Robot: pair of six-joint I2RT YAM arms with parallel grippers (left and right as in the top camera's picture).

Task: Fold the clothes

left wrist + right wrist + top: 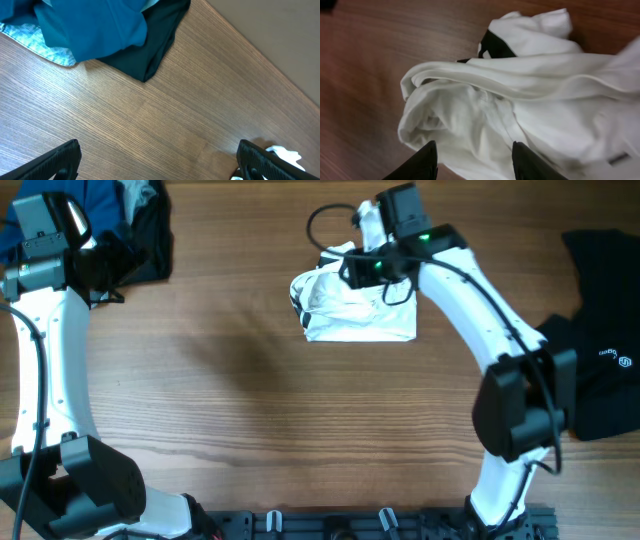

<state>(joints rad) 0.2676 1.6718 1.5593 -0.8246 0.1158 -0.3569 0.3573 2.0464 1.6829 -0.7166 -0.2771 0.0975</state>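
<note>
We've got the right claw (474,164) spread open, holding nothing, just over the white shirt (545,120). It lies crumpled at upper centre of the table (230,400), long axis left-right. The left claw (157,162) gapes too, well apart: the right arm's nearer.

Wood table (250,380); white garment (340,315); black garment (610,300); blue pile (100,198)
</note>
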